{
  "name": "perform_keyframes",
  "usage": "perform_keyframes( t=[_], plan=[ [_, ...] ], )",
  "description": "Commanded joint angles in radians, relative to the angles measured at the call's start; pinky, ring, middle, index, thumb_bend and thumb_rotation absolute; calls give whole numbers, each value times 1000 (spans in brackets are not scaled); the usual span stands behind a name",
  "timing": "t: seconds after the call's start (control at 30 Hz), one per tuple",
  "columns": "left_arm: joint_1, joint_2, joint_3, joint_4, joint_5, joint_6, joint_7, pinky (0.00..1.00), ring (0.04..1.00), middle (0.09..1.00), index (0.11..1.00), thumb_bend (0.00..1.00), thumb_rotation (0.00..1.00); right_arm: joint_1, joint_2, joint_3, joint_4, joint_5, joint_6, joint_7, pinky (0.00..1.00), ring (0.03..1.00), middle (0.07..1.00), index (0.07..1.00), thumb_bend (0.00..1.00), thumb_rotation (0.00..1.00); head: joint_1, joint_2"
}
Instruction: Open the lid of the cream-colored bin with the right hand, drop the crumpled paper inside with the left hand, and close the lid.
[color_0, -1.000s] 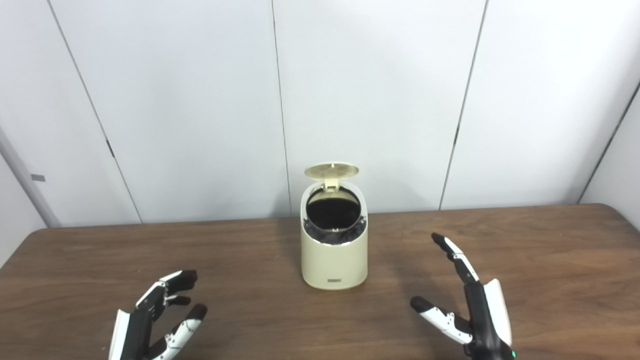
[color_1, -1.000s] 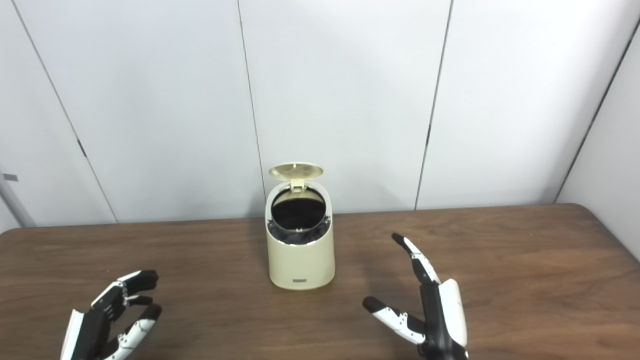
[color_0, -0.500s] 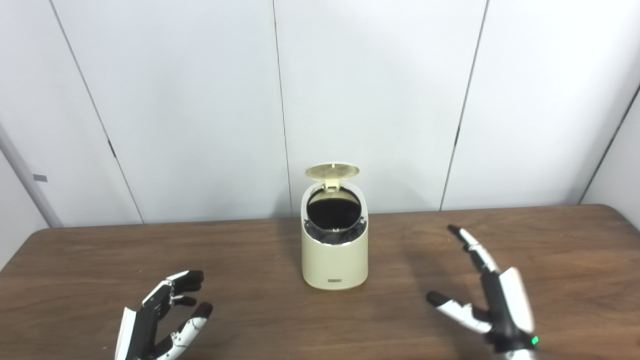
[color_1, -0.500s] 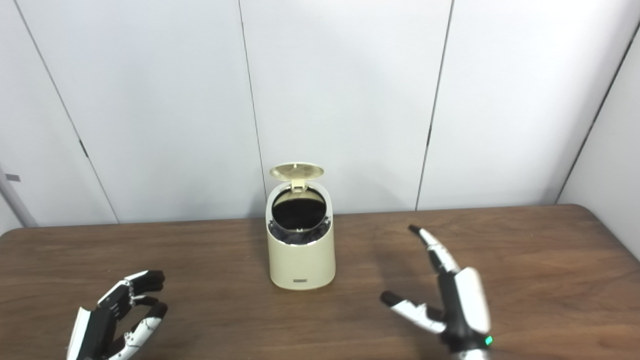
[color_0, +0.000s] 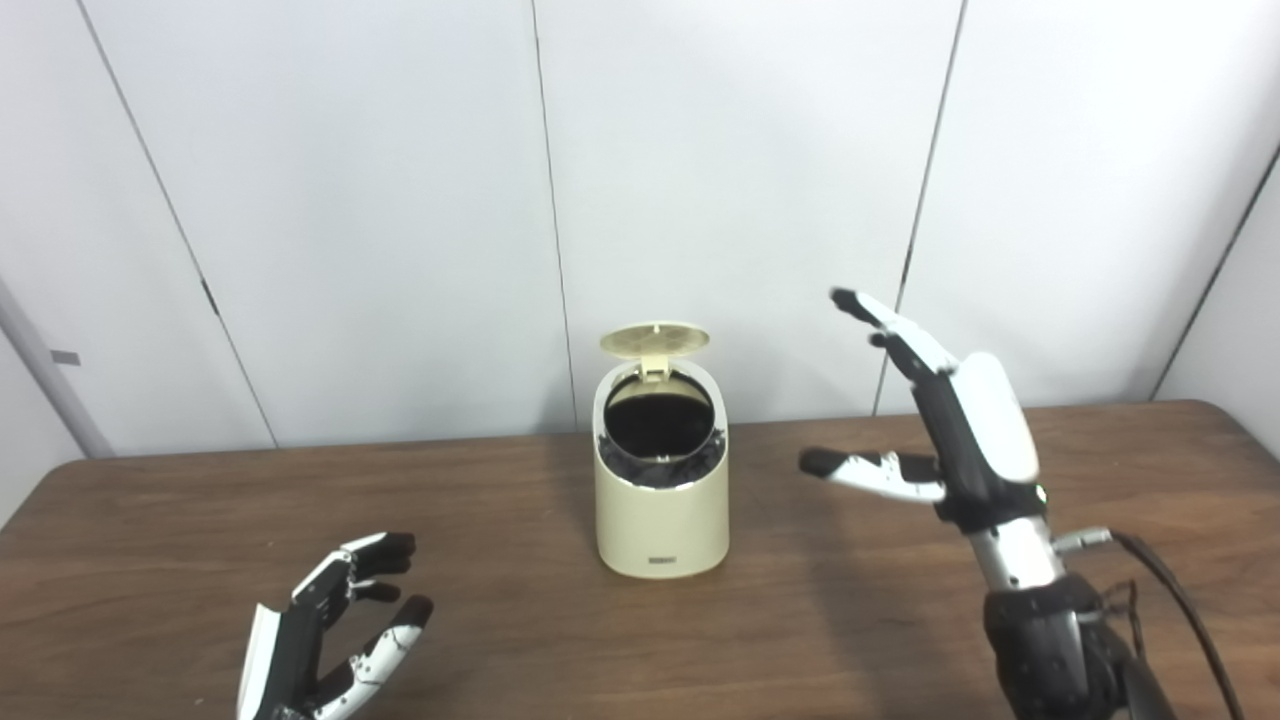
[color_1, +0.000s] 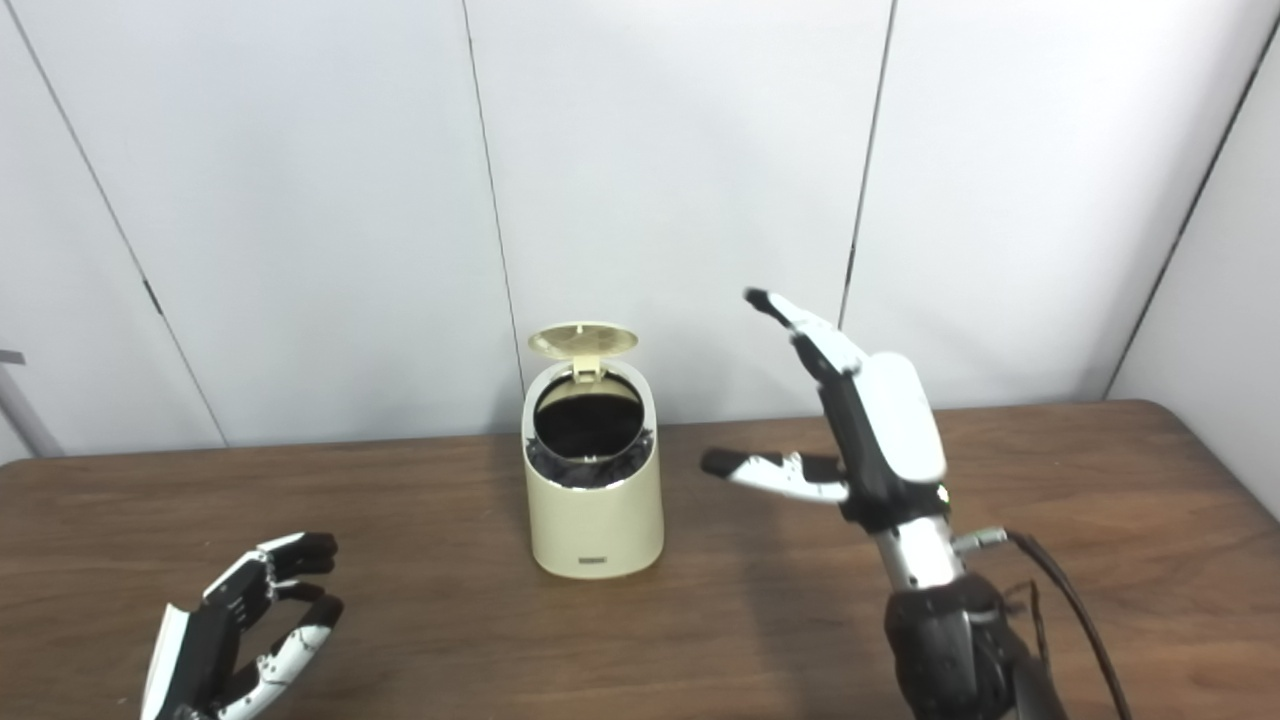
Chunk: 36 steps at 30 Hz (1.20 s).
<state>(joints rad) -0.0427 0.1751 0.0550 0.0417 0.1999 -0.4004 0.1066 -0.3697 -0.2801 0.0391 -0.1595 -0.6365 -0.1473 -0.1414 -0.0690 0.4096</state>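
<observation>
Left eye view, we see the cream-colored bin (color_0: 661, 500) at frame centre on the counter (color_0: 150, 540), lid (color_0: 655, 339) raised, our right hand (color_0: 930, 410) released at right, left hand (color_0: 330, 630) empty, fingers spread, lower left.

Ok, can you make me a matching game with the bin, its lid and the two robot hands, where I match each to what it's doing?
Things:
1. bin
2. lid
3. left hand
4. right hand

States:
A. raised in the air, open, beside the bin
B. flipped up at the back
C. low over the table, open, empty
D. standing upright on the table, dark inside

Pairs: 1-D, 2-B, 3-C, 4-A
</observation>
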Motion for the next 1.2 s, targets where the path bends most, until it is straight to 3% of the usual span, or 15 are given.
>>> perform_keyframes(
  t=[0.0, 0.23, 0.4, 0.5, 0.63, 0.83, 1.0, 1.17],
  plan=[
    [14, -13, -11, 20, 22, -18, 8, 589, 692, 714, 704, 611, 484, -44, -28, 0, -32, -7, 15, 32, 710, 830, 842, 855, 884, 823, 0, 1],
    [17, -16, -12, 6, 43, 1, 9, 599, 701, 718, 706, 624, 498, -118, -61, 34, -49, -31, 101, 184, 769, 844, 868, 864, 944, 829, 4, 2],
    [17, -19, -12, 7, 41, 10, 5, 602, 706, 722, 708, 636, 496, -173, -68, 71, -27, -89, 124, 223, 735, 842, 871, 866, 971, 878, 5, 0],
    [16, -21, -14, 4, 41, 17, 4, 600, 703, 721, 706, 658, 506, -194, -69, 85, -17, -91, 139, 248, 770, 847, 870, 867, 983, 881, 5, -2],
    [13, -25, -16, 8, 32, 15, 3, 597, 699, 718, 705, 648, 482, -232, -90, 131, -16, -142, 174, 329, 785, 830, 847, 834, 982, 877, 7, -8],
    [15, -27, -18, 8, 38, 20, 5, 611, 704, 719, 709, 654, 492, -273, -81, 160, 7, -194, 202, 351, 769, 836, 834, 826, 946, 815, 11, -11],
    [19, -29, -19, -2, 45, 24, 7, 604, 699, 718, 709, 651, 484, -306, -74, 170, 21, -203, 215, 362, 822, 863, 856, 855, 952, 854, 15, -11],
    [21, -33, -20, -5, 45, 34, 6, 604, 702, 720, 710, 667, 500, -339, -74, 194, 46, -229, 205, 363, 809, 856, 849, 849, 956, 841, 17, -15]
  ],
)
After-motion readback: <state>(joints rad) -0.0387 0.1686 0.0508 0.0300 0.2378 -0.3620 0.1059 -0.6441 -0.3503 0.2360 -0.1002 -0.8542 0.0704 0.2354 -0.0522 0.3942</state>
